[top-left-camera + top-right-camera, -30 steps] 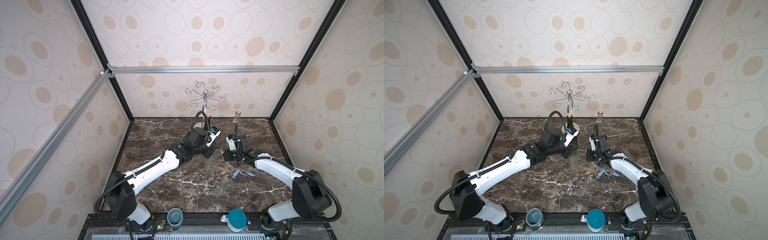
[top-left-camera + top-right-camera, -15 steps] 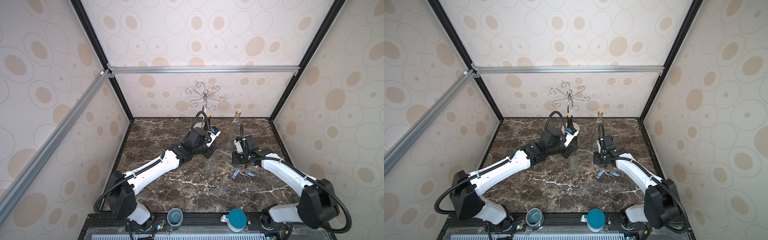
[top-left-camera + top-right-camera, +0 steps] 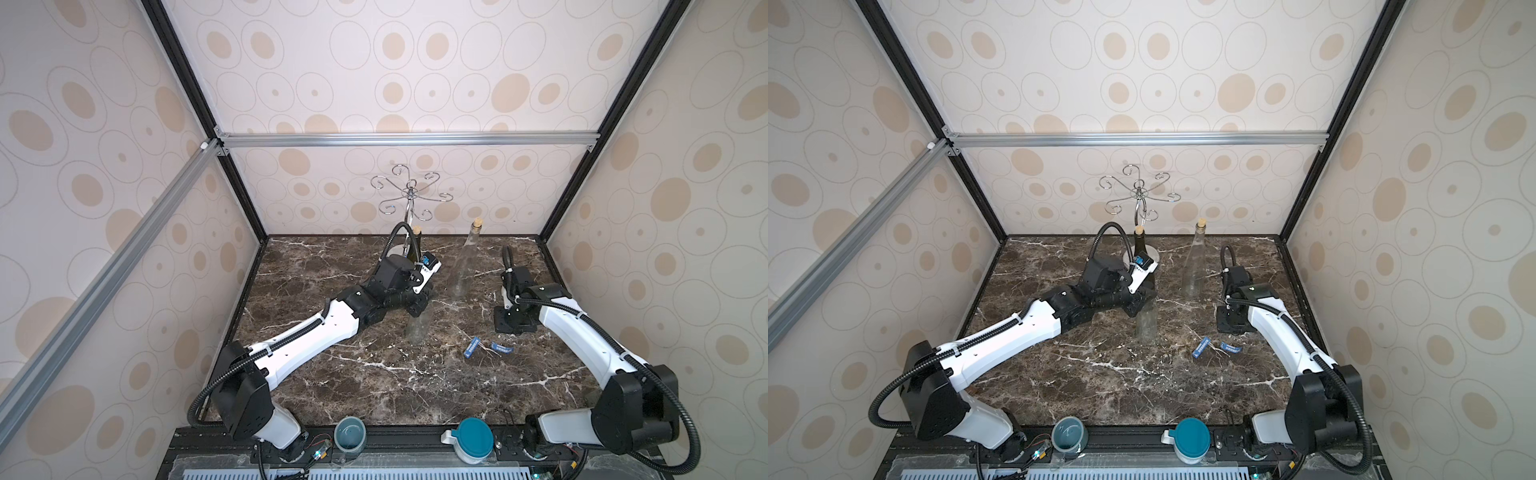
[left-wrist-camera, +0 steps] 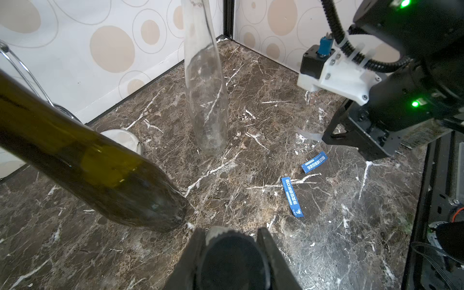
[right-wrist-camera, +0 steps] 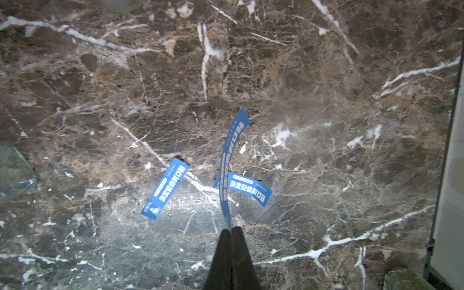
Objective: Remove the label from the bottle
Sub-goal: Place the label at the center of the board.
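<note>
Clear glass bottle (image 3: 417,330) stands upright mid-tabletop (image 3: 374,386), its top clamped between the left fingers (image 4: 192,256). A curled blue label (image 5: 229,155) with white print is pinched by one end in the right fingers (image 5: 222,256); a second label (image 5: 164,188) and third label (image 5: 247,188) lie beneath it, between bottle and right edge

Soft, even, bright light fills both top views; the dark marble table (image 3: 374,386) shows only faint shadows under the arms (image 3: 299,345). The wide lens stretches the walls (image 3: 104,208), most toward 10 and 2 o'clock. In the left wrist view the green bottle (image 4: 75,160) is slightly blurred, and the left gripper (image 4: 231,234), clamped on a clear bottle (image 4: 232,258), is out of focus. The right wrist view is hazy, with pale sheen on the marble; the right gripper (image 5: 231,232), pinching a soft-edged label (image 5: 228,160), is a near-black silhouette.
</note>
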`<state>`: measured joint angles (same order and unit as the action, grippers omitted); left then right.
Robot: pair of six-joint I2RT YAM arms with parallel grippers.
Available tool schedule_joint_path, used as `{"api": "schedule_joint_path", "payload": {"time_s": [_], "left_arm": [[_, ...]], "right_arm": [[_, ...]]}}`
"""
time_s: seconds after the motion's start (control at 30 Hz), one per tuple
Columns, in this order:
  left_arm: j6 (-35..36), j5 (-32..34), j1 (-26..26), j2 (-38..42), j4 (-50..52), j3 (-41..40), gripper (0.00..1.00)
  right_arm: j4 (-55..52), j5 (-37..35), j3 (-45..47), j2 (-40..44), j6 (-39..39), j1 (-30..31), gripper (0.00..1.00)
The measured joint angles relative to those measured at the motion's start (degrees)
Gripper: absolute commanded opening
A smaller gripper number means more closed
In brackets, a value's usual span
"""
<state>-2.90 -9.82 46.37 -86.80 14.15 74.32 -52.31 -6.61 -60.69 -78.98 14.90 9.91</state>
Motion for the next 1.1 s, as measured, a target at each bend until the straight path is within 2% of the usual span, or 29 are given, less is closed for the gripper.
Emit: {"api": "schedule_joint_path", "payload": {"time_s": [0.33, 0.67, 1.1], "left_arm": [[0.0, 0.3, 0.0, 0.0, 0.0, 0.0, 0.19], [0.1, 0.3, 0.0, 0.0, 0.0, 0.0, 0.19], [0.4, 0.5, 0.1, 0.0, 0.0, 0.0, 0.19]], "right_arm": [[-0.1, -1.2, -2.3, -9.1, -2.6, -5.5, 0.0], [2.7, 0.0, -2.8, -17.6, -3.7, -6.5, 0.0], [5.8, 3.7, -3.7, -21.4, -4.1, -6.8, 0.16]]}}
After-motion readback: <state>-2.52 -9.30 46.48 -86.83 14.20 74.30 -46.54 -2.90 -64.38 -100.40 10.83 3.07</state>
